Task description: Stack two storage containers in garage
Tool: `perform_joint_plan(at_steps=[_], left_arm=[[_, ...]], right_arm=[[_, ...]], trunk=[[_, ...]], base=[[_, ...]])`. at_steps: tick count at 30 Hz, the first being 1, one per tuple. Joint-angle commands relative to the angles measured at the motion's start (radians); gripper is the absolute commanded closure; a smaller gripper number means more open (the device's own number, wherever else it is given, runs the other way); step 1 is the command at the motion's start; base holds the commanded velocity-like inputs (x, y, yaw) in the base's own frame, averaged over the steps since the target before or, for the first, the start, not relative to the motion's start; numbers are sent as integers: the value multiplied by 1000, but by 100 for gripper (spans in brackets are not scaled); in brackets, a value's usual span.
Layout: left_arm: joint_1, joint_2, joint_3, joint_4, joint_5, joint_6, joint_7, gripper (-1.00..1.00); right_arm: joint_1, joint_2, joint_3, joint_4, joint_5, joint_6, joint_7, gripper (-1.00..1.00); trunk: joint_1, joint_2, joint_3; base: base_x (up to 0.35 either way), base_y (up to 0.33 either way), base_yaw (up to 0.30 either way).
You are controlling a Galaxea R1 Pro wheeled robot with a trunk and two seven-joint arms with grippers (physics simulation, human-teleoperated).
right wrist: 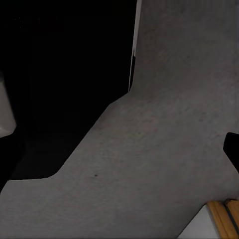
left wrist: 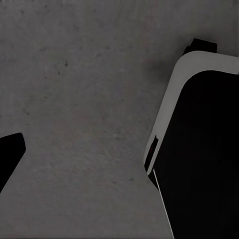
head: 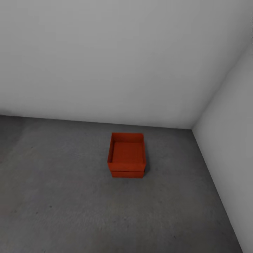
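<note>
The two storage containers stand stacked on the dark grey concrete floor (head: 70,196) of the garage, near the corner where two pale walls meet. The upper orange-red bin (head: 127,151) is open and empty, and it sits squarely on the lower bin (head: 127,174), of which only a thin front strip shows. Both are upright and nothing touches them. In the left wrist view one black fingertip (left wrist: 11,149) of my left gripper shows at the picture's edge over bare concrete. One black fingertip (right wrist: 233,147) of my right gripper shows the same way, with nothing held.
A pale grey back wall (head: 105,63) and a side wall (head: 232,140) close the corner behind and right of the stack. My own black base with a white rim (left wrist: 204,149) shows beside the left gripper. A wood-coloured strip (right wrist: 221,219) lies at the right wrist view's corner.
</note>
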Motion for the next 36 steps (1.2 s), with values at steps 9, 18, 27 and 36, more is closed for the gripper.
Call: perform_joint_plan(at_steps=[9,18,27,36], left_arm=[[0,0,-8,0,9,-2,2,-100],[0,-34,-6,0,12,-2,2,-100],[76,-78,-8,5,16,28,-117,-100],[91,-77,-8,6,17,30,-141,-100]], right_arm=[[-1,0,1,3,5,-6,1,-100],[-1,-2,1,2,5,-6,1,-100],[-1,-2,1,2,5,-6,1,-100],[-1,-2,1,2,5,-6,1,-100]], trunk=[[1,-1,14],[1,-1,28],[1,-1,43],[1,-1,58]], base=[[0,0,0],[0,0,0],[0,0,0],[0,0,0]])
